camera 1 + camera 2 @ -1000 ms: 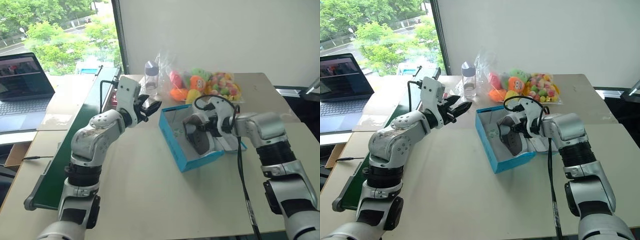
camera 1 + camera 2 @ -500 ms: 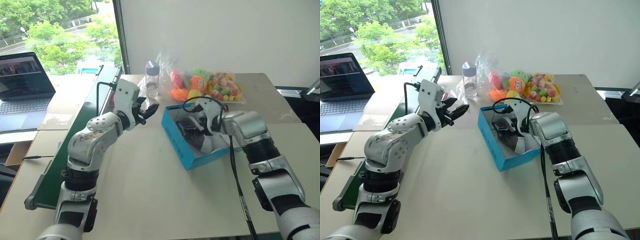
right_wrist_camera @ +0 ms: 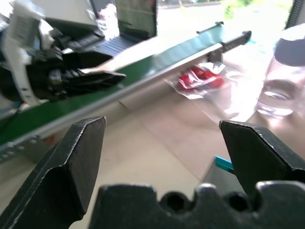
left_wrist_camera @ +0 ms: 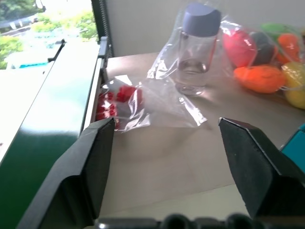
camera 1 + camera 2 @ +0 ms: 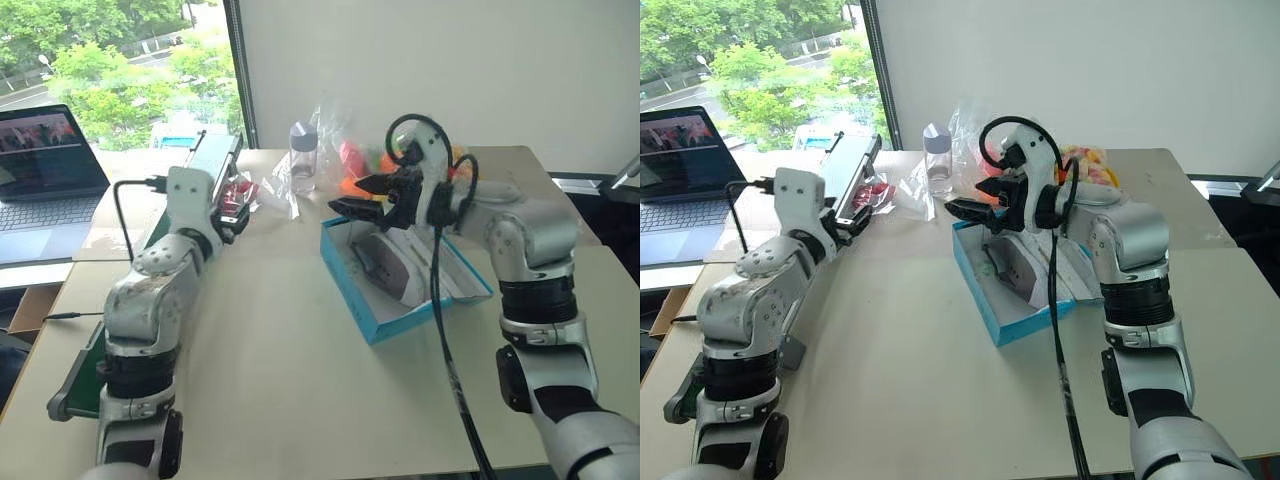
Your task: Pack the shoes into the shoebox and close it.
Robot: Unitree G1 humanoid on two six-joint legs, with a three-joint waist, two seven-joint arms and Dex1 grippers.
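Note:
The blue shoebox [image 5: 352, 290] stands open on the table right of centre, white inside. A dark shoe [image 5: 385, 266] with a paler sole lies in it; whether a second lies beside it I cannot tell. My right gripper [image 5: 352, 198] hovers open above the box's far left corner, pointing left, with nothing between its fingers [image 3: 78, 157]. Over at the left, my left gripper [image 5: 854, 218] sits beside the green belt, well apart from the box. Its fingers [image 4: 97, 162] stand wide and empty.
A green conveyor belt [image 5: 195, 185] runs along the table's left edge, with a laptop [image 5: 45, 160] beyond it. At the back stand a clear bottle [image 4: 195, 52], a bag of red pieces [image 4: 116, 100] and colourful plush toys [image 4: 259, 76]. A black cable [image 5: 440, 330] hangs from my right wrist.
My right gripper let go of the shoe, opened, and rose out of the box toward its far left corner. My left gripper swung left to the green belt and opened wider.

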